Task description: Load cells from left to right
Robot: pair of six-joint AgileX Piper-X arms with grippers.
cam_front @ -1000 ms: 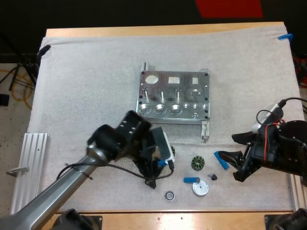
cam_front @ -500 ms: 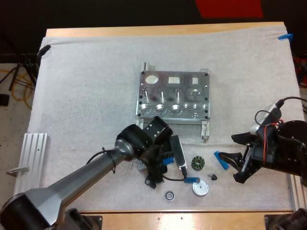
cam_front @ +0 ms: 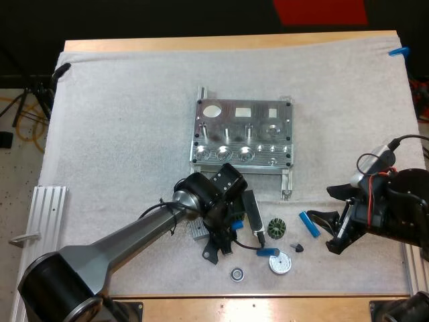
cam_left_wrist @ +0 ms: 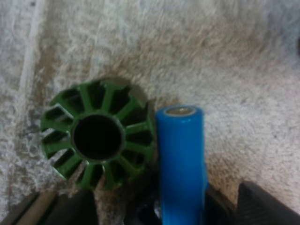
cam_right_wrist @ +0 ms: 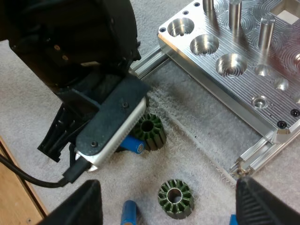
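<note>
The left gripper (cam_left_wrist: 180, 213) is swinging right, just near of the fixture (cam_front: 242, 137), its fingers open over a blue cell (cam_left_wrist: 180, 154) beside a green ring (cam_left_wrist: 98, 136), so loading is probably beginning. The right gripper (cam_front: 333, 225) is waiting, fingers released.

Mat (cam_front: 134, 100): white cloth, rough looped pile, matt (the fibres stand up coarse around the small parts). Fixture (cam_right_wrist: 262, 93): bare machined metal, bright and glossy, with fine concentric tool marks around the bores. Blue cell (cam_left_wrist: 180, 159): smooth sleeve with a plastic sheen and a dull metal end cap. Green slotted ring (cam_left_wrist: 98, 136): smooth, semi-gloss coating. Table edge (cam_front: 228, 42): pale wood, matt. Ribbed rail (cam_front: 41, 228) beside the mat: satin metal.
</note>
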